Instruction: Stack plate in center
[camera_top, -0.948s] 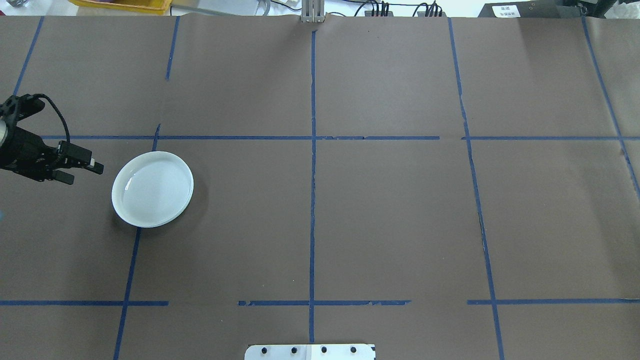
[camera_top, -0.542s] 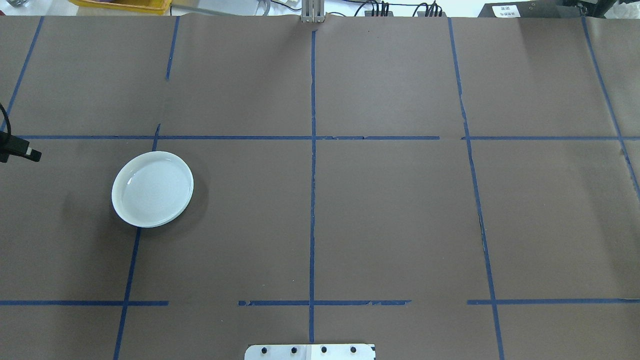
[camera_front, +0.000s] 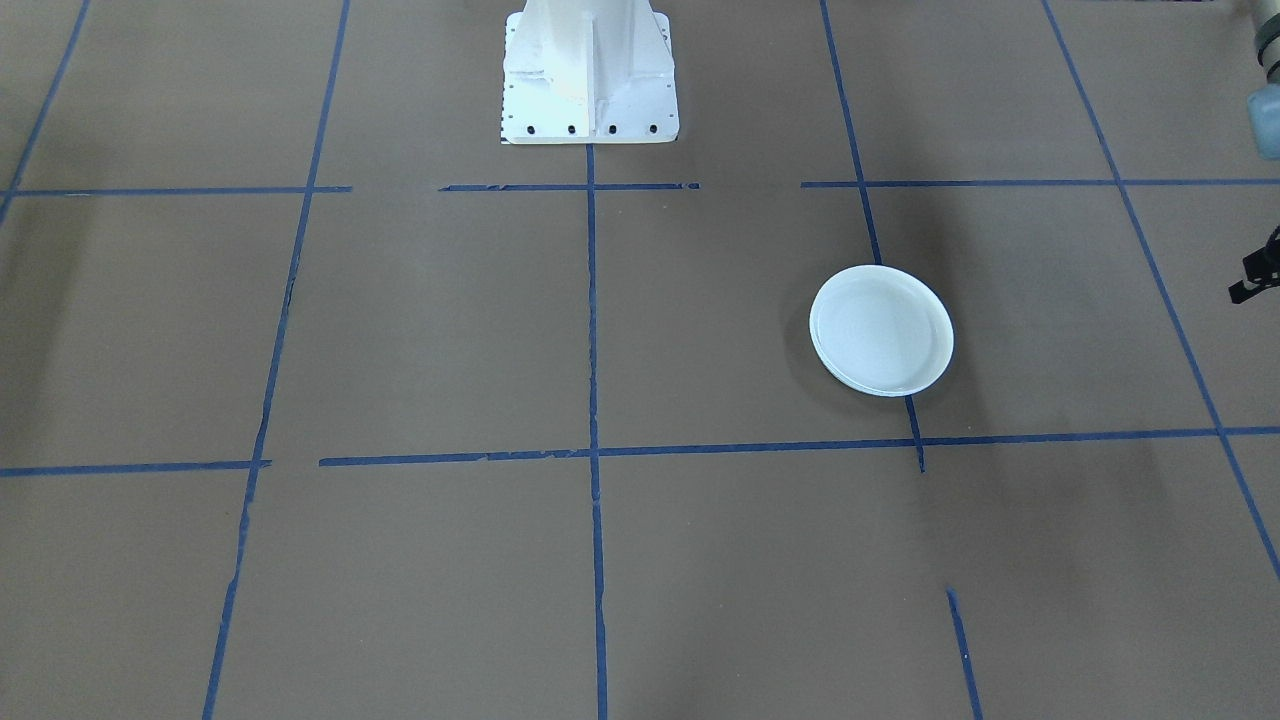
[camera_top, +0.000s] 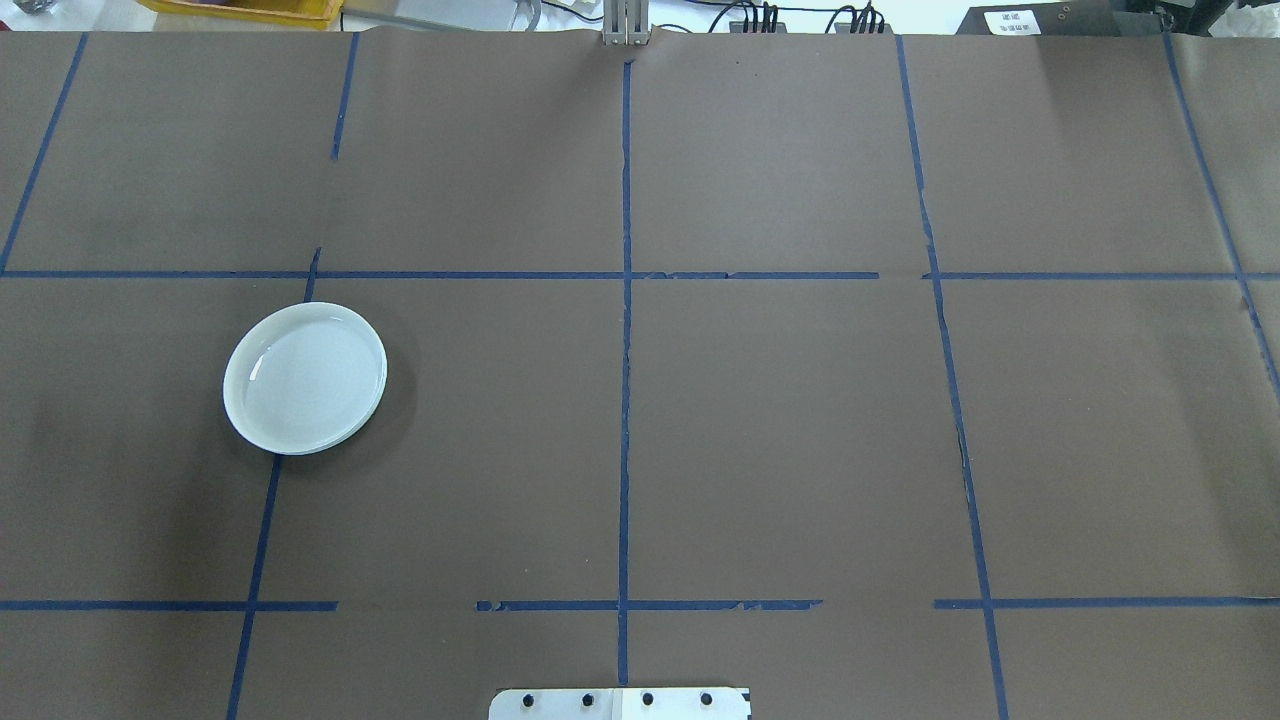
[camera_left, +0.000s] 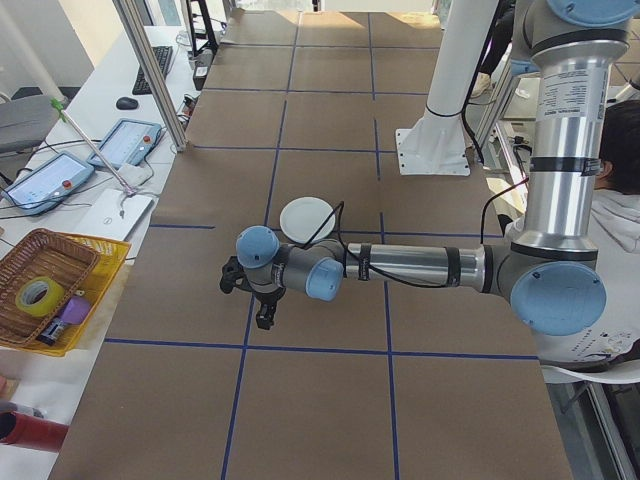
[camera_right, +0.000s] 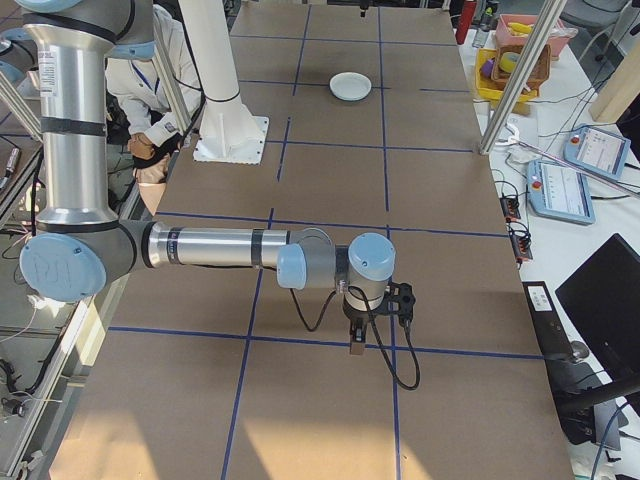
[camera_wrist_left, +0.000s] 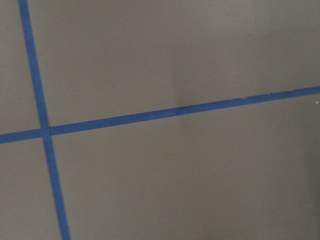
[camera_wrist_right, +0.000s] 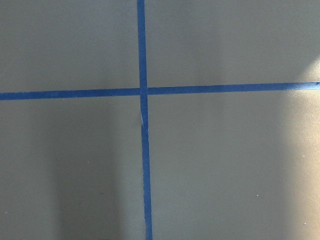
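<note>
A glossy pale bluish-white plate (camera_top: 305, 378) lies flat on the brown table cover, left of the middle, and also shows as the plate (camera_front: 881, 330). Its edge shows layered rims, like nested plates. My left gripper (camera_left: 262, 318) hangs pointing down over the table's left end, well clear of the plate (camera_left: 308, 217). I cannot tell whether it is open or shut. My right gripper (camera_right: 355, 345) hangs over the far right end, a long way from the plate (camera_right: 351, 86), and its state cannot be told either. Both wrist views show only brown paper and blue tape.
Blue tape lines (camera_top: 625, 330) divide the table into squares. The white robot base (camera_front: 590, 75) stands at the table's robot-side edge. A yellow basket (camera_left: 45, 290) and tablets (camera_left: 125, 143) sit off the far long side. A seated person (camera_right: 150, 80) is behind the base.
My left gripper has drawn back to the left, away from the plate, and left the overhead view. The plate has not moved.
</note>
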